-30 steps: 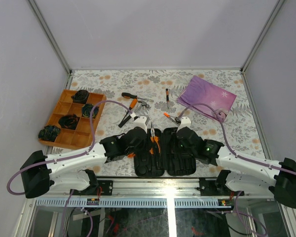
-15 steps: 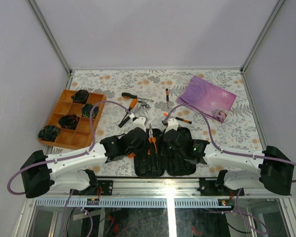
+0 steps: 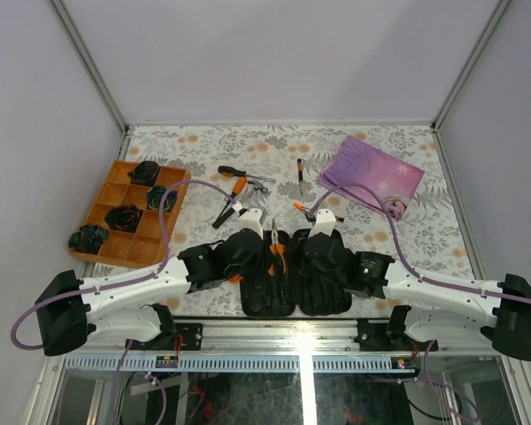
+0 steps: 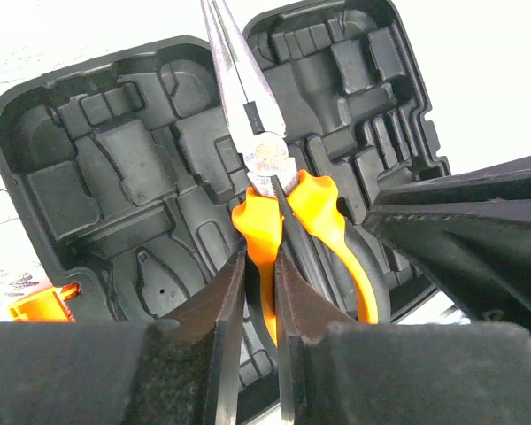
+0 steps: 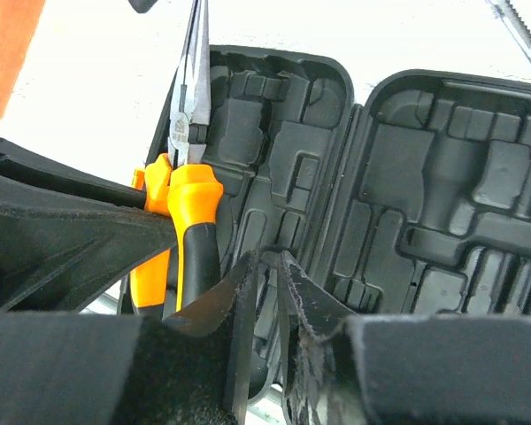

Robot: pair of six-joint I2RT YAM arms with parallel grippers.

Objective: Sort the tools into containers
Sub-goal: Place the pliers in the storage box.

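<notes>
Left wrist view: left gripper (image 4: 258, 266) clamps one pliers (image 4: 267, 164) handle, long axis pointing away over case (image 4: 124, 168); right gripper (image 5: 267, 266), just beside, stands narrowly parted, empty.

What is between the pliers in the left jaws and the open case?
Nothing visible. The left gripper holds the pliers directly over empty slots of the open case. The right gripper sits close beside them, over the case's middle.
</notes>
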